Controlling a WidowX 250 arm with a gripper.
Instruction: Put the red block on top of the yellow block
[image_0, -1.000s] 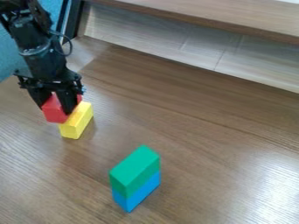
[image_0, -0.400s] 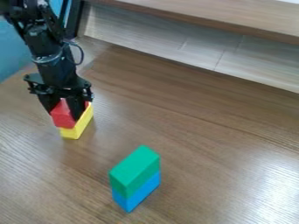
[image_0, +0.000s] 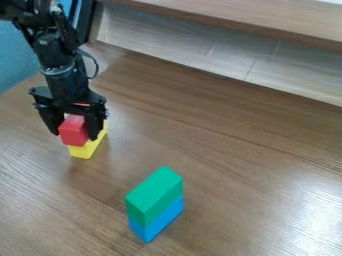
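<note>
Gripper (image_0: 75, 135) open around red block (image_0: 72, 129); green block (image_0: 153, 194) atop blue block (image_0: 157, 223) stands well apart.

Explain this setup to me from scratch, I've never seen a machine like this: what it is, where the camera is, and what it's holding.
The black machine at the upper left is a robot arm. At its lower end is a claw with two fingers, which does the grasping. The camera is fixed in place, looking down at a slant on a wooden table.

Two small stacks stand there. Nearer the camera, a green block lies on a blue block. Under the claw, a red block sits on a yellow block. The fingers are on either side of the red block but look spread, so it seems to rest there rather than be held.
</note>
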